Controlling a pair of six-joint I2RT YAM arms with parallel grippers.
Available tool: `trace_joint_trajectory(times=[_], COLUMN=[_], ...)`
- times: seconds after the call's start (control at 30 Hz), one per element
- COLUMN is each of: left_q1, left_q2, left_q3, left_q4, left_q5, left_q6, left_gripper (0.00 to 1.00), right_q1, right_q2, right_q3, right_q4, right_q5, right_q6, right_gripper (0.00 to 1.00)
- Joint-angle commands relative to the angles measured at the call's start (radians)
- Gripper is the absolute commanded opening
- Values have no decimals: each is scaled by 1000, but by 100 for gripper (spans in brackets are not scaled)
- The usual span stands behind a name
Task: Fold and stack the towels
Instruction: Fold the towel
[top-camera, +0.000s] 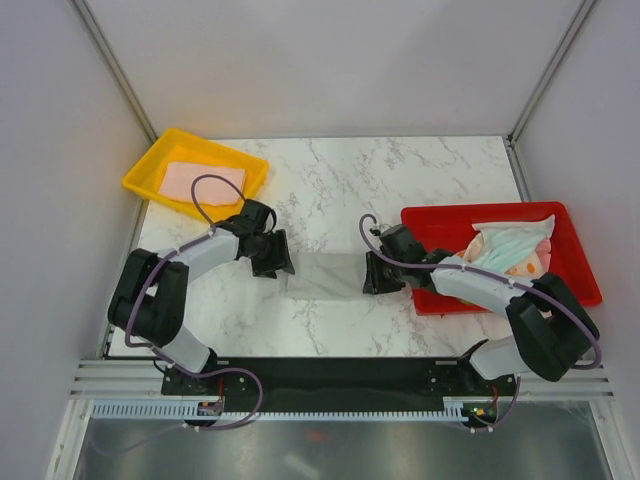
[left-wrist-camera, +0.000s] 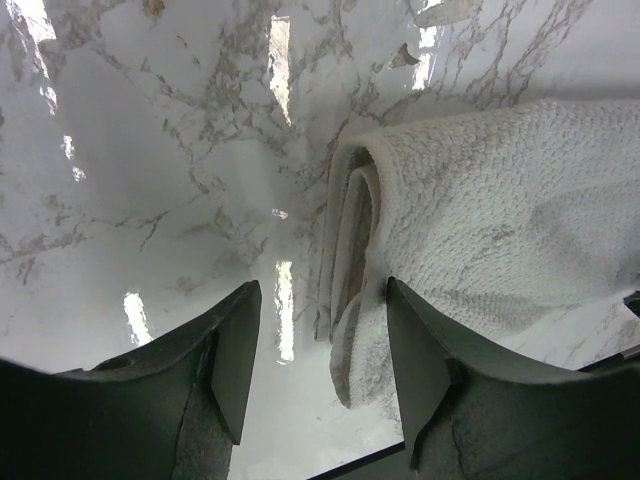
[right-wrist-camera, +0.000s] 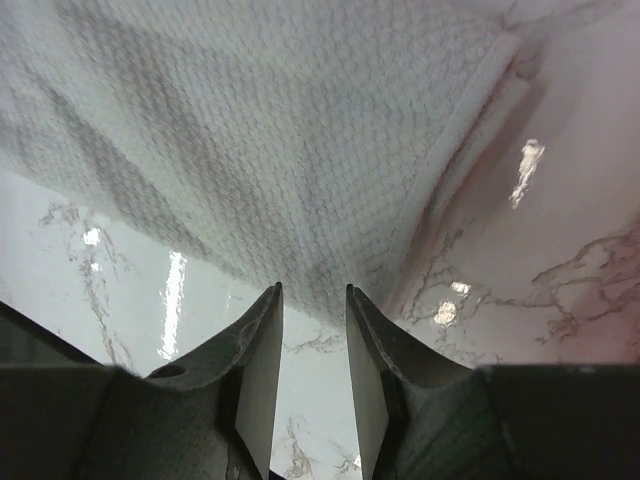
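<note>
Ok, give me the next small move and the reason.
Probably lift the left claw and right claw clear of the grey towel: it lies folded on the table, and both claws stand open, not pinching it.

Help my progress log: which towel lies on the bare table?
The grey towel; the pink towel sits in the yellow tray, the others in the red tray.

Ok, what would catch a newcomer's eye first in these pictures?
Two bright trays stand out: the red tray on the right holds a crumpled heap of towels, and the yellow tray at the far left holds a flat pink towel. Between them, on the marble table, a folded grey towel lies with the left end effector and the right end effector at its two ends.
</note>
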Motion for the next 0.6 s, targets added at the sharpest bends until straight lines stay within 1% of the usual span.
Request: trace_joint_trajectory(times=[0.0,0.13,0.23,0.33,0.47,0.57], left_q1=[7,7,7,8,8,8], left_q2=[35,71,85,79,61,47], left_q3=[19,26,24,13,6,13], left_q4=[36,56,59,59,41,15], left_q5=[28,45,34,18,-10,-58], left_q6=[2,-13,-13,-18,-29,-24], left_gripper=[61,59,55,54,53,53], right_q1=[1,1,1,0,-6,-6], right_q2=[-42,31,114,195,291,295], right_q3=[108,183,228,262,286,283], right_q4=[-28,-37,-25,-17,-20,-20], right_q5=[77,171,265,376,449,478], right_q6=[6,-20,-46,-64,-74,-69], right_gripper=[39,33,30,26,22,21])
